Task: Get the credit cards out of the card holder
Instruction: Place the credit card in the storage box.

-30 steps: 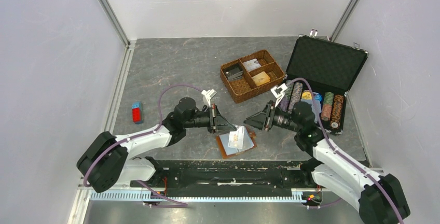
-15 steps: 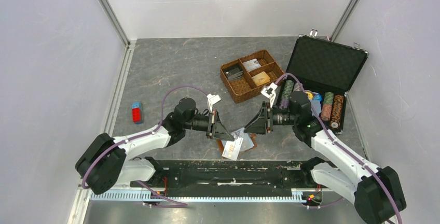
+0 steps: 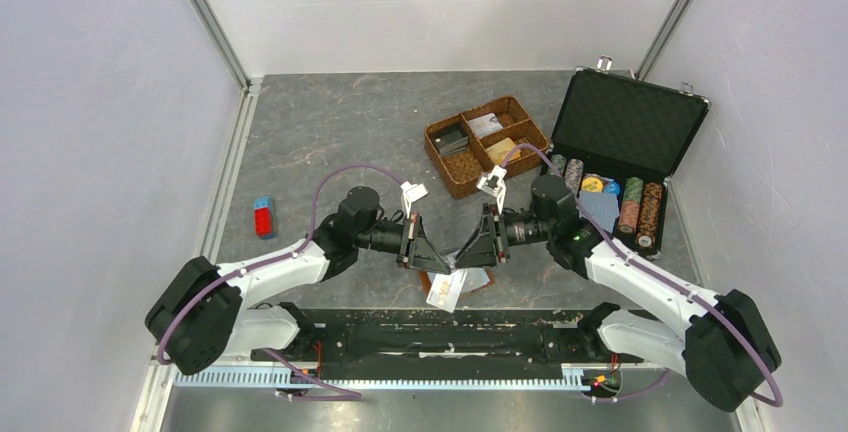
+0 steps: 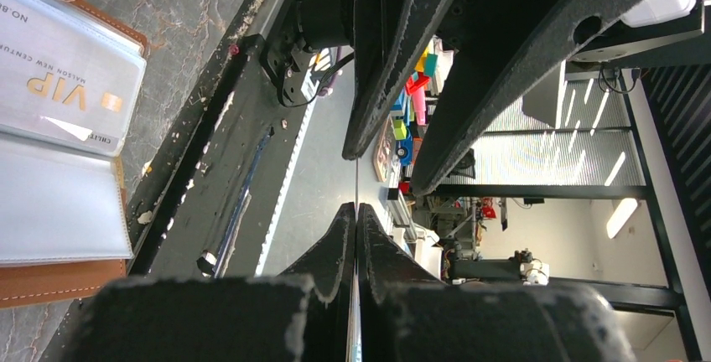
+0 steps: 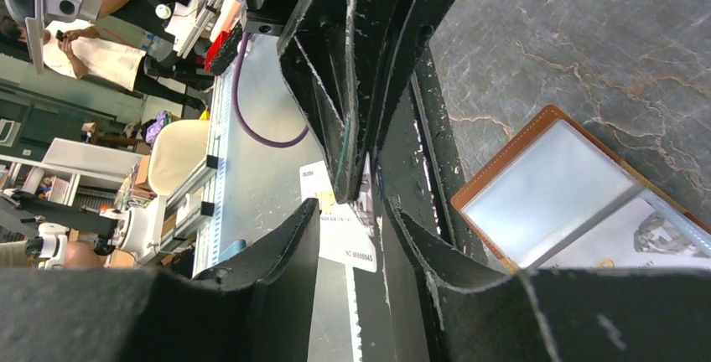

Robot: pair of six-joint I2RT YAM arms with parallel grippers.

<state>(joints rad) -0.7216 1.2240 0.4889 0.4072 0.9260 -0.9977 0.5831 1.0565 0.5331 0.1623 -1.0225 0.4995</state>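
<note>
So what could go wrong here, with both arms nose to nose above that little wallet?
The left gripper pinches a white credit card by one end at the table's front edge; if it slips, it could fall off. The open right gripper sits very close, so fingers might knock together. The VIP card is in the card holder, which lies loose and may drag along when pulled.
</note>
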